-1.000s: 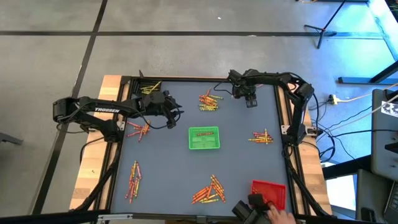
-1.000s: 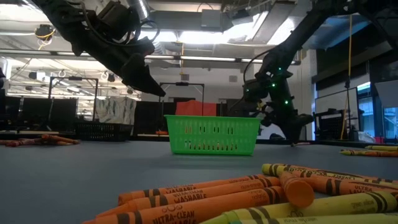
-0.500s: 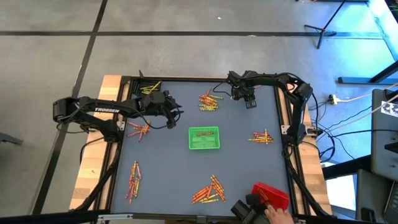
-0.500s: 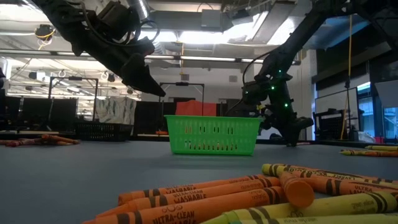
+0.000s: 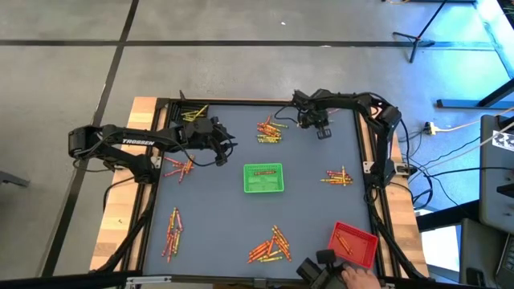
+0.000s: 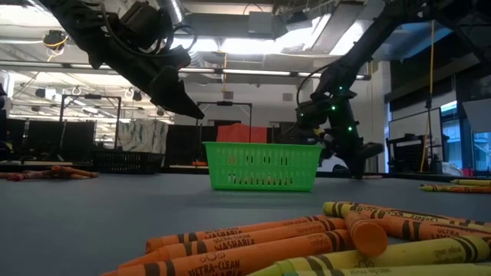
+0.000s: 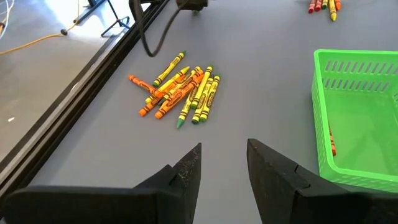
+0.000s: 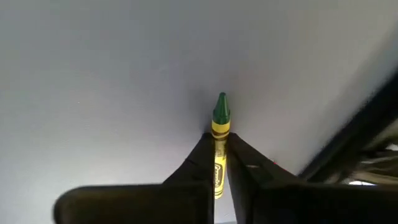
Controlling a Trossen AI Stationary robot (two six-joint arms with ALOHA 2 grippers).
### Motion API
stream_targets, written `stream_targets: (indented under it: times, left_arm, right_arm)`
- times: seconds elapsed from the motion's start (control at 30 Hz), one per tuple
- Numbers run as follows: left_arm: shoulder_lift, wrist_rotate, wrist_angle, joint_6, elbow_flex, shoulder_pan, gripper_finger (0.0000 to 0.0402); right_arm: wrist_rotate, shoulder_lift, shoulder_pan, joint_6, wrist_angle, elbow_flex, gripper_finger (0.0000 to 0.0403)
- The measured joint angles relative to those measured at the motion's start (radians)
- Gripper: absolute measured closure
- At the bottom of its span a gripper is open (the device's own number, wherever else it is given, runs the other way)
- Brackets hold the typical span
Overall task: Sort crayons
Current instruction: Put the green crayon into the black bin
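- Left claw (image 5: 227, 146): waits above the desk (image 5: 209, 217) left of the green tray (image 5: 263, 178). Its fingers stand spread and hold nothing, as its own wrist view shows.
- Crayons, loose heaps: one just beside the left claw (image 5: 178, 167), one at the near left of the green tray (image 5: 173, 234), one in the far left corner (image 5: 193, 113), one just beyond the tray (image 5: 270, 131), one near its front (image 5: 271, 246), and one to its right (image 5: 339, 177).
- Green tray: sits mid-desk. At least one crayon seems to lie inside against its wall, though the wrist view shows little of it.
- Right claw (image 5: 321, 131): low at the desk beyond the green tray, just right of the far heap. Its fingers are pressed together on a green-tipped crayon (image 8: 219, 140) with a yellow wrapper. The step in hand is the pick-up.
- Next move, as judged: lift the green-tipped crayon clear, carry it toward the left claw, and hand it over.
- Red tray (image 5: 352, 244): at the near right corner, well apart from the green tray. It holds one orange crayon, and a person's hand (image 5: 356, 278) is at its edge.
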State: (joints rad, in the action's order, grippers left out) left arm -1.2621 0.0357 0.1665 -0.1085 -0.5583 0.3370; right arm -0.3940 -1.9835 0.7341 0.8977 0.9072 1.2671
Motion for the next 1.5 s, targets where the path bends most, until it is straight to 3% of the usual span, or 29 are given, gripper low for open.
stream_targets:
  times: [0.4, 0.63, 0.8, 1.03, 1.3, 1.5]
  left_arm:
    - [0.0, 0.0, 0.0, 0.0, 0.0, 0.0, 0.0289]
    - [0.0, 0.0, 0.002, 0.0, 0.0, 0.0, 0.0289]
    - [0.0, 0.003, 0.008, 0.0, 0.0, -0.014, 0.0289]
    - [-0.014, 0.007, 0.076, -0.017, 0.0, -0.066, 0.0289]
    - [-0.143, 0.007, 0.254, -0.017, 0.001, -0.105, 0.0289]
    - [-0.216, 0.037, 0.474, -0.051, 0.0, -0.1, 0.0289]
  right_arm:
    - [0.071, 0.018, -0.081, -0.154, 0.246, 0.128, 0.0399]
    - [0.112, 0.141, -0.187, -0.216, 0.209, 0.112, 0.0401]
    - [0.22, 0.235, -0.244, -0.261, 0.151, 0.111, 0.0401]
    - [0.392, 0.38, -0.297, -0.262, -0.055, 0.031, 0.0401]
    - [0.608, 0.55, -0.305, -0.32, -0.525, -0.247, 0.0401]
    - [0.632, 0.592, -0.354, -0.347, -0.846, -0.429, 0.04]
